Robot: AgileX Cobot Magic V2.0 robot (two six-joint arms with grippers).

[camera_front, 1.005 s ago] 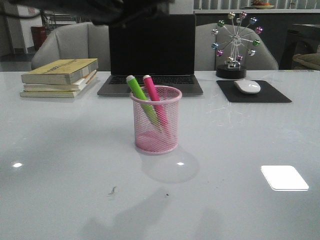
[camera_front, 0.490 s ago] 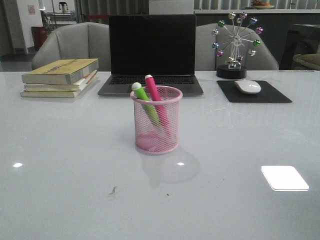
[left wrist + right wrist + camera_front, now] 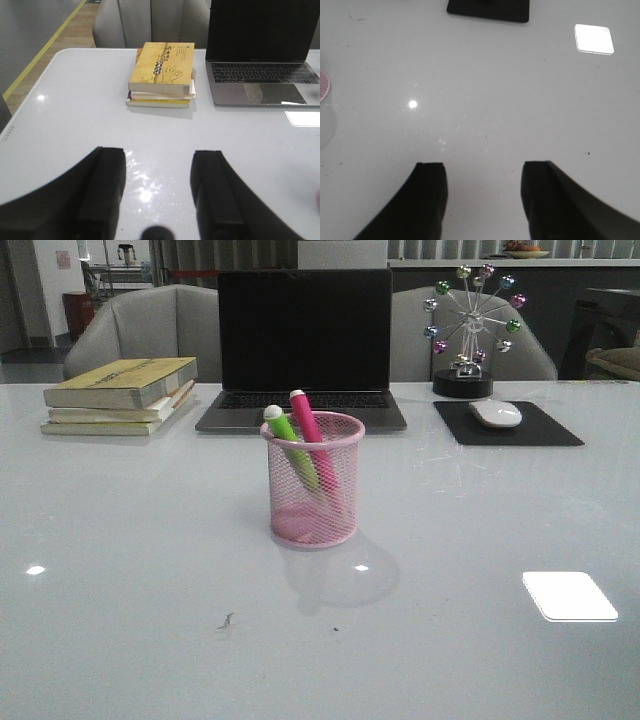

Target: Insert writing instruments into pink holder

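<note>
The pink wire-mesh holder (image 3: 312, 530) stands at the middle of the white table. Both markers lean inside it: the green highlighter (image 3: 291, 443) on the left and the hot pink highlighter (image 3: 309, 426) beside it, caps poking above the rim. A sliver of the holder's rim (image 3: 322, 86) shows in the right wrist view. My left gripper (image 3: 158, 159) is open over bare table near the books, nothing between its fingers. My right gripper (image 3: 484, 172) is open over bare table, also empty. Neither gripper appears in the front view.
A stack of books (image 3: 120, 393) lies at the back left, also books (image 3: 162, 74) in the left wrist view. A laptop (image 3: 304, 345) stands behind the holder. A mouse (image 3: 495, 413) on a black pad (image 3: 545, 427) and a ferris-wheel ornament (image 3: 468, 325) sit at the back right.
A dark arm at the top of the front view one second ago has withdrawn out of sight. The green highlighter has settled deeper into the holder. Nothing on the table moved in the last half second.
</note>
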